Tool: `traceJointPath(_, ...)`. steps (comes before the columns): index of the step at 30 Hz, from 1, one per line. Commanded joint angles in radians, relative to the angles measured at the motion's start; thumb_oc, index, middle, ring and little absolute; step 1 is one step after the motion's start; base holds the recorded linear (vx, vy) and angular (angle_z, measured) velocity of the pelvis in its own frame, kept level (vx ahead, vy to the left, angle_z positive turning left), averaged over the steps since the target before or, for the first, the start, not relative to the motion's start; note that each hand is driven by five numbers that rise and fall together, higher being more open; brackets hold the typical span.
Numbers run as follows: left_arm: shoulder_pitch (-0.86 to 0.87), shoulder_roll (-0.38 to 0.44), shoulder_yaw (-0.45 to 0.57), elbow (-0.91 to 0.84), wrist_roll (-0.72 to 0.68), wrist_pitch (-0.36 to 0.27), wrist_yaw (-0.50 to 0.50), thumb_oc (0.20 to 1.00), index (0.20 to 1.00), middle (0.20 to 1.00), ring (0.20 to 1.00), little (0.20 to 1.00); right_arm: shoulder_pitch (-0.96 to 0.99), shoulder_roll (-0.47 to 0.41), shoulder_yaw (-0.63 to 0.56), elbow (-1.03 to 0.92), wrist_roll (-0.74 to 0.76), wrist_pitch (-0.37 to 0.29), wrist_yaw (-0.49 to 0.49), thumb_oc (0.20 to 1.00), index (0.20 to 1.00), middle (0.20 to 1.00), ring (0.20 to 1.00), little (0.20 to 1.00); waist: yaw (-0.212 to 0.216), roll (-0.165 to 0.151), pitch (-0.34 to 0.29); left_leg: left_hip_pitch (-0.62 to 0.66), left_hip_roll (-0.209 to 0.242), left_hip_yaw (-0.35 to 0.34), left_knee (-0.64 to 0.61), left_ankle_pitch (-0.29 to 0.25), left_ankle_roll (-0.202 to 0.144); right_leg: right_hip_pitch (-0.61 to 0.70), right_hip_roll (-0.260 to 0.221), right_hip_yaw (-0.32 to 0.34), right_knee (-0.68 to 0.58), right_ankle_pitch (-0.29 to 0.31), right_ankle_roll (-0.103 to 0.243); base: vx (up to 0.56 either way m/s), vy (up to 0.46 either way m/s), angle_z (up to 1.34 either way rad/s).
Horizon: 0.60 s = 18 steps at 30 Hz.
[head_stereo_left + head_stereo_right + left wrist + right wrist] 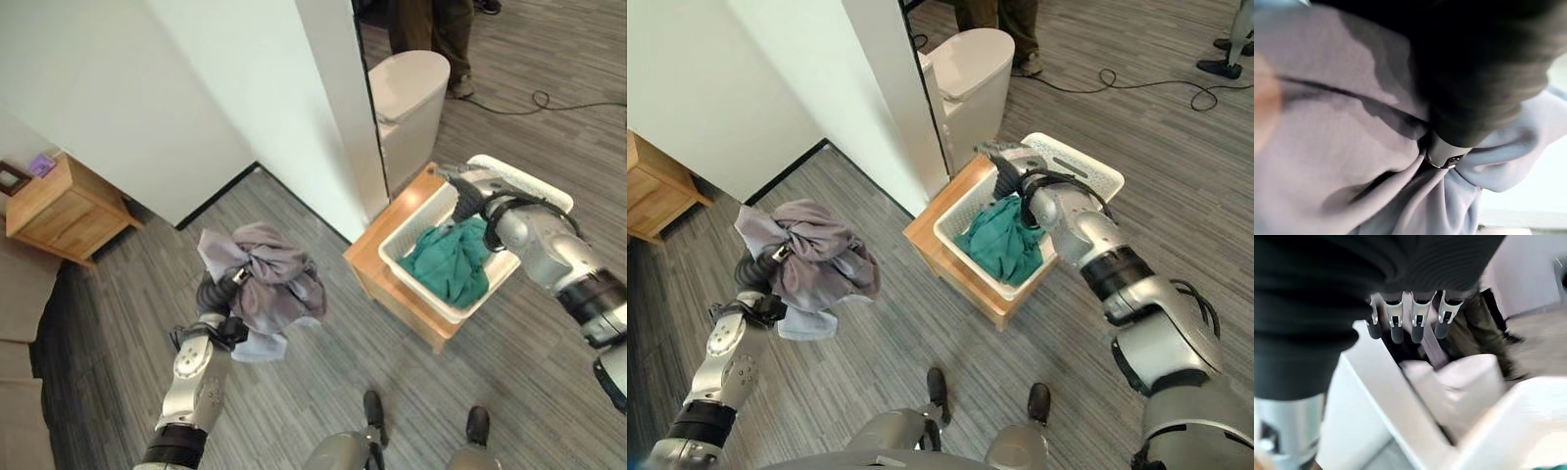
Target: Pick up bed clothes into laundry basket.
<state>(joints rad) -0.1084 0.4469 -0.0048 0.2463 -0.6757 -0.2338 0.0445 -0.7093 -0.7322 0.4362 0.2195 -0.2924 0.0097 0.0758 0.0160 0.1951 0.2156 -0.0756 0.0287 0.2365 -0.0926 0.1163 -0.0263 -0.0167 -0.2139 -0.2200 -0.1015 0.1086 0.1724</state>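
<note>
Left hand [217, 294]: fingers clenched in grey bed clothes [266, 276], bundle held aloft | right hand [1011, 171]: fingers straight above laundry basket [1080, 162] | basket lies well to bundle's right, teal cloth [449, 260] inside.

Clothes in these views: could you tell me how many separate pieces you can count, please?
2. A grey bundle is clutched in the left hand above the floor; a green garment lies in the white laundry basket. The bundle may hold more.

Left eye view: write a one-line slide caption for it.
Left hand holds up a bundled grey garment while right hand hovers over the white laundry basket holding green cloth.
</note>
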Motion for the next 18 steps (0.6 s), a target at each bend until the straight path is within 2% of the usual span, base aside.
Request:
traceJointPath(1,-0.128,0.129,0.035,-0.081,0.059,-0.093,0.001,0.200,0.200,0.200,0.200,0.200,0.169,0.027,-0.129,-0.202,0.253,-0.098,-0.016,1.000,1.000,1.000,1.000,1.000,-0.036,-0.083,-0.011,0.047,0.018,0.024,0.005,-0.056,-0.066,0.022,-0.081,0.076,0.014,-0.011,0.028,0.03,-0.001,0.04)
traceJointPath(5,-0.182,0.186,0.051,-0.137,0.018,-0.095,-0.013,0.200,0.200,0.200,0.200,0.200,0.476,0.070,-0.322,-0.330,0.401,-0.149,0.003,1.000,1.000,1.000,1.000,1.000,-0.079,-0.099,-0.025,0.084,0.020,0.035,0.005,-0.070,-0.064,0.047,-0.079,0.079,0.022,-0.027,0.035,0.02,0.001,-0.07)
traceJointPath(9,-0.258,0.275,0.036,-0.106,0.015,-0.090,-0.028,0.200,0.200,0.200,0.200,0.200,0.699,0.110,-0.460,-0.363,0.396,-0.162,0.004,1.000,1.000,1.000,1.000,1.000,-0.126,-0.104,-0.039,0.110,0.028,0.058,0.005,-0.075,-0.066,0.051,-0.070,0.097,0.029,-0.032,0.037,0.02,0.012,-0.21)
traceJointPath(10,-0.281,0.305,0.021,-0.098,0.014,-0.078,-0.044,0.200,0.200,0.200,0.200,0.200,0.754,0.125,-0.501,-0.365,0.402,-0.162,-0.002,1.000,1.000,1.000,1.000,1.000,-0.150,-0.104,-0.041,0.123,0.030,0.064,0.005,-0.081,-0.066,0.057,-0.069,0.103,0.034,-0.039,0.040,0.02,0.009,-0.24)
traceJointPath(13,-0.346,0.361,-0.037,-0.089,0.003,-0.075,-0.079,0.200,0.200,0.200,0.200,0.200,0.857,0.186,-0.562,-0.364,0.455,-0.178,0.004,1.000,1.000,1.000,1.000,1.000,-0.185,-0.103,-0.043,0.139,0.032,0.080,0.005,-0.085,-0.068,0.057,-0.065,0.118,0.040,-0.040,0.042,0.01,0.012,-0.19)
traceJointPath(14,-0.349,0.362,-0.040,-0.088,0.002,-0.076,-0.080,0.200,0.200,0.200,0.200,0.200,0.858,0.188,-0.564,-0.366,0.455,-0.178,0.005,1.000,1.000,1.000,1.000,1.000,-0.183,-0.103,-0.044,0.137,0.033,0.081,0.005,-0.081,-0.068,0.054,-0.064,0.120,0.039,-0.037,0.041,0.02,0.008,-0.22)
traceJointPath(16,-0.418,0.415,-0.101,-0.084,0.005,-0.067,-0.103,0.200,0.200,0.200,0.200,0.200,0.924,0.231,-0.598,-0.369,0.483,-0.194,-0.002,1.000,1.000,1.000,1.000,1.000,-0.216,-0.097,-0.043,0.147,0.032,0.093,0.005,-0.086,-0.069,0.053,-0.063,0.129,0.043,-0.038,0.045,0.01,0.017,-0.24)
traceJointPath(18,-0.486,0.450,-0.145,-0.073,0.011,-0.075,-0.103,0.200,0.200,0.200,0.200,0.200,0.965,0.254,-0.610,-0.387,0.481,-0.202,0.013,1.000,1.000,1.000,1.000,1.000,-0.229,-0.093,-0.044,0.144,0.033,0.101,0.005,-0.081,-0.071,0.043,-0.062,0.139,0.044,-0.032,0.046,0.00,0.016,-0.15)
